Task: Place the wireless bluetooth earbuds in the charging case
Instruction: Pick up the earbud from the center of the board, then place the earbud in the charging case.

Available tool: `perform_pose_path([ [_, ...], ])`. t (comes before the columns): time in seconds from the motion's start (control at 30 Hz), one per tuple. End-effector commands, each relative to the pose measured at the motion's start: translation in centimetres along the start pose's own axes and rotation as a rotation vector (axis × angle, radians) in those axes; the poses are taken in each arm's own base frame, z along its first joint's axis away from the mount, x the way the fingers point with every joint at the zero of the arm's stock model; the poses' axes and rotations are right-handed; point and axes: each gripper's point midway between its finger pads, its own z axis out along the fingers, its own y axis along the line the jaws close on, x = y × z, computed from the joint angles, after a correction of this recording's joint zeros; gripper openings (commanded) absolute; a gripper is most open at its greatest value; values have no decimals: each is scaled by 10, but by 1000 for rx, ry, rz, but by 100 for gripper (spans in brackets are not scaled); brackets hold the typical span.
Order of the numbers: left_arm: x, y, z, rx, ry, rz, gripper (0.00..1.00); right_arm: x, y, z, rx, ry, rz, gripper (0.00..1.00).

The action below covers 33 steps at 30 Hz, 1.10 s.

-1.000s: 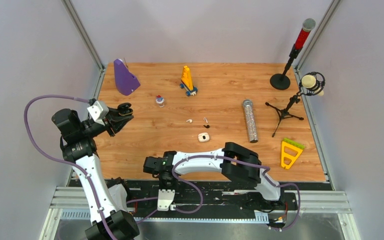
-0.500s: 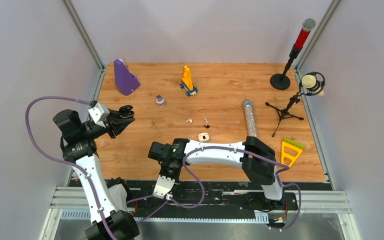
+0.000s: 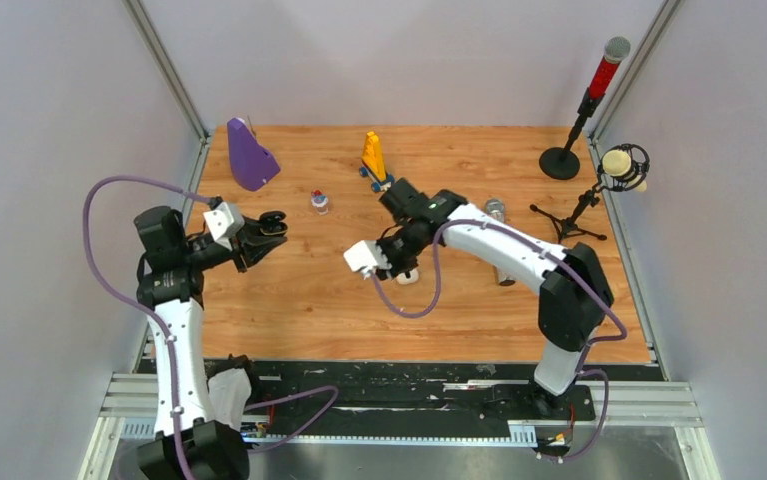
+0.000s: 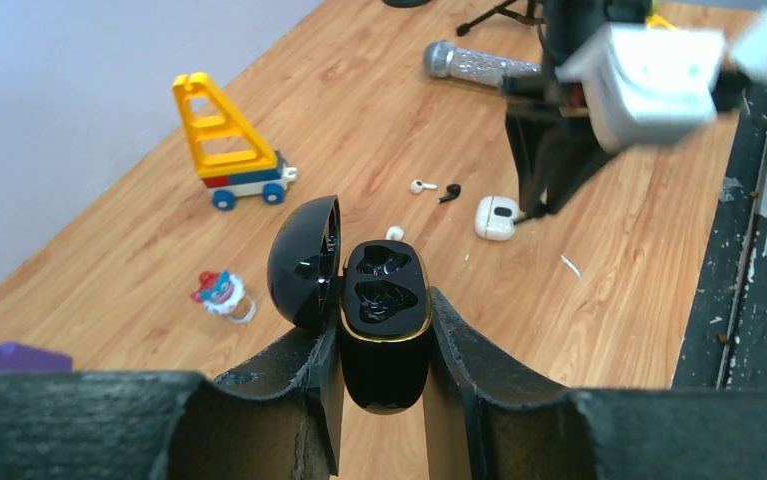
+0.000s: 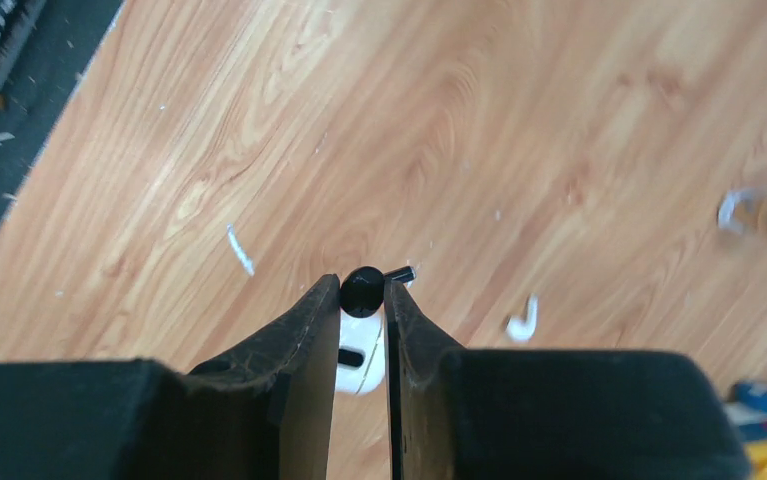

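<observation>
Right pincer (image 5: 363, 288) swung in, slightly apart, left pincer (image 4: 383, 298) clamping black case (image 4: 384, 335), wrist views alone show black earbud (image 4: 449, 191)

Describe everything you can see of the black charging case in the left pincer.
The black charging case is a glossy, plastic-looking pebble with a gold band around its rim. Its domed lid is hinged open to one side, showing two moulded sockets, both empty. It stands upright, clamped at its sides between the fingers of the left pincer, lifted clear of the wooden table.
</observation>
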Motion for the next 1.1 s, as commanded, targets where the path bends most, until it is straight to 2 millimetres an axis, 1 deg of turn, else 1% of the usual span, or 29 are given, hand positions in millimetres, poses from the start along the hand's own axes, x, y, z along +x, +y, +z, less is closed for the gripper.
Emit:
perform_pose_path([
  [0.0, 0, 17, 22, -18, 37, 78, 3, -33, 8, -50, 45, -291, 231, 12],
  [0.03, 1, 16, 31, 10, 45, 73, 3, -27, 4, -62, 71, -333, 289, 12],
  [0.07, 1, 22, 34, -2, 65, 101, 3, -26, 4, -72, 81, -383, 340, 13],
  [0.1, 6, 18, 45, 37, 77, 95, 3, -25, 3, -82, 87, -429, 393, 13],
  [0.13, 9, 23, 50, 35, 99, 125, 3, -23, 0, -91, 94, -474, 444, 13],
  [0.17, 12, 20, 60, 74, 108, 144, 3, -22, -2, -101, 97, -517, 500, 13],
  [0.2, 13, 21, 64, 82, 120, 154, 3, -22, -4, -110, 94, -565, 551, 13],
  [0.23, 20, 13, 76, 135, 131, 163, 3, -22, -5, -120, 88, -617, 592, 13],
  [0.27, 21, 14, 81, 143, 144, 179, 3, -24, -5, -129, 79, -664, 631, 13],
  [0.3, 29, 7, 93, 189, 156, 191, 3, -25, -6, -138, 67, -713, 665, 13],
  [0.33, 33, 8, 99, 190, 176, 208, 3, -27, -6, -146, 54, -756, 692, 14],
  [0.37, 39, 2, 111, 225, 179, 227, 3, -30, -5, -154, 39, -798, 716, 14],
  [0.4, 44, 4, 117, 217, 198, 238, 3, -32, -4, -161, 22, -839, 741, 14],
  [0.43, 48, -1, 128, 242, 195, 253, 3, -34, -2, -167, -1, -879, 765, 14],
  [0.47, 51, 1, 133, 234, 207, 260, 3, -36, 0, -173, -23, -921, 778, 14],
  [0.5, 53, -2, 144, 245, 205, 259, 3, -38, 3, -178, -51, -958, 803, 15],
  [0.63, 60, 4, 172, 220, 234, 260, 3, -45, 10, -193, -160, -1089, 856, 14],
  [0.67, 58, 5, 178, 212, 240, 266, 3, -46, 10, -194, -184, -1112, 866, 14],
  [0.7, 66, 6, 183, 211, 261, 246, 3, -45, 10, -195, -206, -1130, 884, 14],
  [0.73, 64, 5, 189, 216, 261, 251, 3, -44, 9, -196, -228, -1149, 899, 14],
  [0.77, 71, 5, 194, 215, 284, 233, 3, -42, 7, -198, -245, -1170, 909, 14],
  [0.8, 68, 1, 198, 226, 279, 234, 3, -40, 5, -200, -254, -1199, 914, 14],
  [0.87, 69, -4, 203, 230, 285, 206, 3, -37, -3, -205, -231, -1261, 979, 14],
  [0.9, 68, -5, 205, 228, 282, 201, 3, -34, -11, -208, -198, -1288, 1057, 14],
  [0.93, 65, -8, 205, 227, 275, 187, 3, -27, -21, -206, -170, -1295, 1078, 13],
  [0.97, 65, -8, 205, 220, 275, 179, 3, -19, -26, -204, -187, -1300, 1128, 13],
  [1.0, 59, -8, 204, 208, 262, 169, 3, -14, -28, -202, -185, -1302, 1142, 13],
  [1.03, 61, -10, 202, 204, 264, 163, 3, -10, -29, -199, -172, -1302, 1138, 13],
  [1.07, 56, -10, 200, 200, 254, 166, 3, -7, -30, -197, -172, -1304, 1147, 14],
])
